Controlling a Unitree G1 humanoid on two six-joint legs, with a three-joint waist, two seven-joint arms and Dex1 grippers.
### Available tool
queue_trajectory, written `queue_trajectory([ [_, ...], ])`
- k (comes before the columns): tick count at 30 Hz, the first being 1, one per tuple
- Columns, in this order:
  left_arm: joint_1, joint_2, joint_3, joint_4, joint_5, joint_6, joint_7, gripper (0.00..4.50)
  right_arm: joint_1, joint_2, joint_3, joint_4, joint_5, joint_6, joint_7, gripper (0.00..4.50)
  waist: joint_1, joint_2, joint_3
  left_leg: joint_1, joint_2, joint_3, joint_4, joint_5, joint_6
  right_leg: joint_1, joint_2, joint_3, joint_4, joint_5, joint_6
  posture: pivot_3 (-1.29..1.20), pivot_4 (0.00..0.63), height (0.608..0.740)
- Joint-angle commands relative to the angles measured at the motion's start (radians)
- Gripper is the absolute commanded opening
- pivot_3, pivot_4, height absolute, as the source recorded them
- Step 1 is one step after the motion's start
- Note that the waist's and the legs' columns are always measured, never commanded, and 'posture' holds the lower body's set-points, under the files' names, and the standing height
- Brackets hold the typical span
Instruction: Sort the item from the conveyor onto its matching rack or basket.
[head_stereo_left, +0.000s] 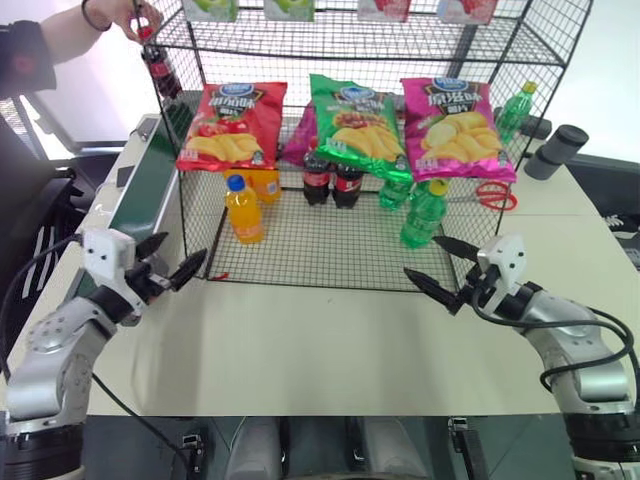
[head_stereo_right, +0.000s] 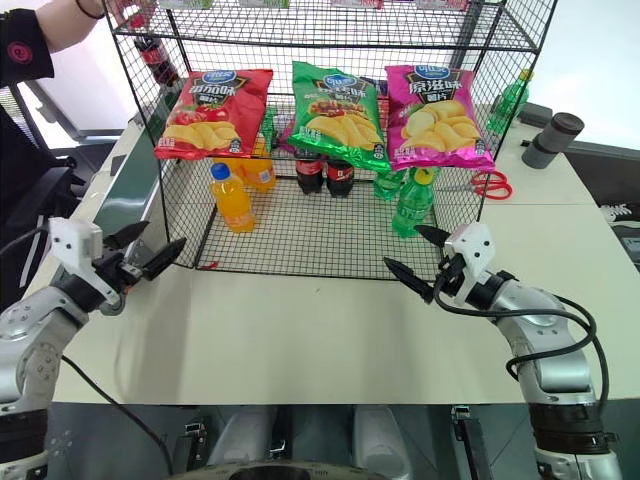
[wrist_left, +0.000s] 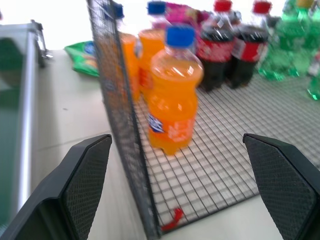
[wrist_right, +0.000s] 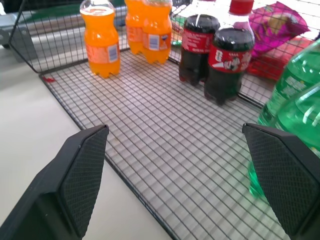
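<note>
Nearest the robot, the left gripper (head_stereo_left: 168, 262) hangs over the table (head_stereo_left: 300, 350) at the basket's front left corner, fingers spread wide, empty. The right gripper (head_stereo_left: 440, 270) hangs at the basket's front right corner, also spread wide and empty.

Beyond them stands the wire-mesh basket (head_stereo_left: 330, 262), the base of the shelf unit. Contents: one orange-drink bottle (head_stereo_left: 244, 210) toward the front left, further orange bottles (head_stereo_left: 266, 184) behind it, two cola bottles (head_stereo_left: 332, 180) mid-back, and green bottles (head_stereo_left: 422, 212) on the right. Three crisp bags, red (head_stereo_left: 232, 125), green (head_stereo_left: 358, 120) and pink (head_stereo_left: 456, 128), hang above the bottles.

Left of the basket runs the conveyor (head_stereo_left: 148, 180), its green belt bare where visible.

Farthest, at the upper left, a person's hand (head_stereo_left: 135, 15) holds the item, a small cola bottle (head_stereo_left: 160, 62), in the air above the conveyor's far end, outside the mesh.

The left wrist view shows a small red piece (wrist_left: 174, 219) at the basket's front left corner, and a green packet (wrist_left: 86, 57) on the table outside the mesh. The head views show red scissors (head_stereo_left: 496, 194) and a dark cylinder (head_stereo_left: 556, 150) on the table to the right.
</note>
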Motion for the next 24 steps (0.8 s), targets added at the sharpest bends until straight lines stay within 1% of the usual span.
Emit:
queue_trajectory([
  [1,0.03,-0.012,0.067,-0.033,-0.024,-0.008,0.029,4.5,-0.023,0.014,0.015,-0.03,0.013,0.008,0.006,4.45,0.0,0.0,0.0,0.0,0.0,0.0,0.0,0.0,0.0,0.0,0.0,0.0,0.0,0.0,0.0,0.0,0.15,0.74],
  [4,0.05,-0.03,0.096,-0.035,-0.034,-0.021,0.049,4.5,-0.029,0.024,0.028,-0.039,0.013,0.018,0.004,4.45,0.001,0.0,0.0,0.0,0.0,0.0,0.0,0.0,0.0,0.0,0.0,0.0,0.0,0.0,0.0,0.0,0.15,0.74],
  [6,0.046,-0.053,0.135,-0.036,-0.055,-0.019,0.097,4.5,-0.028,0.032,0.042,-0.055,0.015,0.03,-0.001,4.45,0.002,0.0,0.0,0.0,0.0,0.0,0.0,0.0,0.0,0.0,-0.001,0.0,0.0,0.0,0.0,0.0,0.15,0.74],
  [11,0.001,-0.074,0.177,0.038,0.011,-0.062,0.216,4.5,-0.034,0.047,0.062,-0.074,0.012,0.044,-0.012,4.45,0.002,-0.001,-0.001,0.0,0.0,0.0,0.0,0.0,0.0,0.0,-0.001,0.0,0.0,0.0,0.0,0.0,0.15,0.74],
  [15,-0.034,-0.081,0.179,0.083,0.032,-0.063,0.278,4.5,-0.036,0.056,0.07,-0.079,0.011,0.046,-0.019,4.45,0.002,-0.001,-0.001,0.0,0.0,0.0,0.0,0.0,0.0,0.0,0.0,0.0,0.0,0.0,0.0,0.0,0.15,0.74],
  [20,-0.089,-0.082,0.146,0.15,0.112,-0.053,0.384,4.5,-0.038,0.075,0.081,-0.091,0.012,0.047,-0.033,4.45,0.002,-0.002,-0.001,0.0,0.0,0.0,0.0,0.0,0.0,0.0,0.0,-0.001,0.0,0.0,0.0,0.0,0.15,0.74],
  [24,-0.101,-0.079,0.115,0.176,0.183,-0.104,0.402,4.5,-0.035,0.089,0.094,-0.11,0.012,0.052,-0.042,4.45,0.001,-0.002,-0.001,0.0,0.0,0.0,0.0,0.0,0.0,0.0,0.0,-0.001,0.0,0.0,0.0,0.0,0.15,0.74],
])
